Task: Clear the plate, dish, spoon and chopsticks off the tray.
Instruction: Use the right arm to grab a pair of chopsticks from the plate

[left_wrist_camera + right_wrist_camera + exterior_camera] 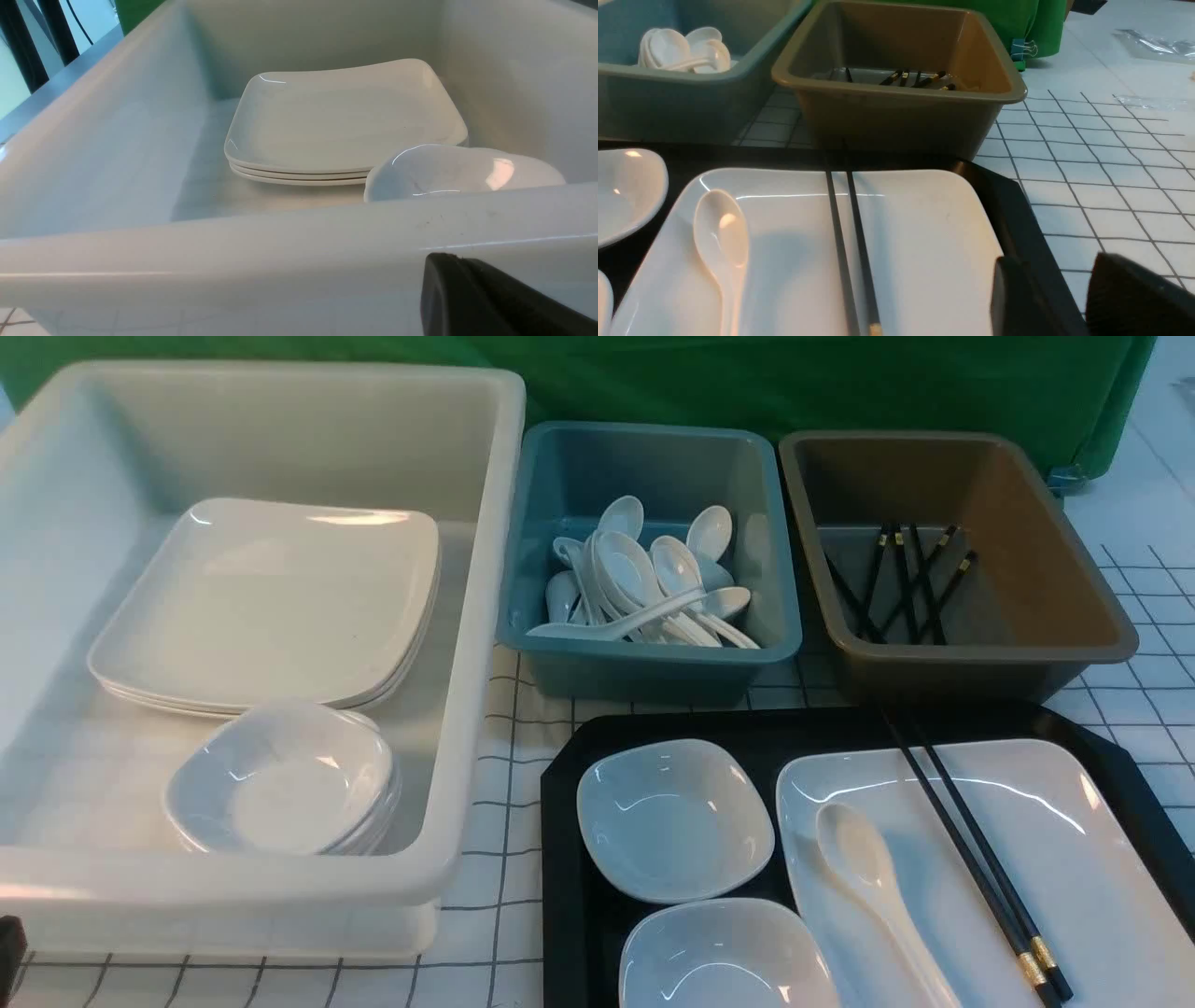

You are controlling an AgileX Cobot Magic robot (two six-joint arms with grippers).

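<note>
Right gripper (pixel 1064 303) open, empty, just beside plate (pixel 924 242) w/ chopsticks (pixel 852 242); left gripper (pixel 467 294) unclear.

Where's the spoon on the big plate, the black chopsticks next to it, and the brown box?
spoon (pixel 882 896): front view, where its bowl meets the handle.
chopsticks (pixel 861 252): right wrist view, midway along one stick.
brown box (pixel 1055 541): front view, on its inner side wall.

white tub (pixel 471 616): stacked plates (pixel 271 602), nested bowls (pixel 285 779)
teal bin (pixel 653 672): loose spoons (pixel 644 579)
brown bin (pixel 1055 569): black sticks (pixel 901 588)
</note>
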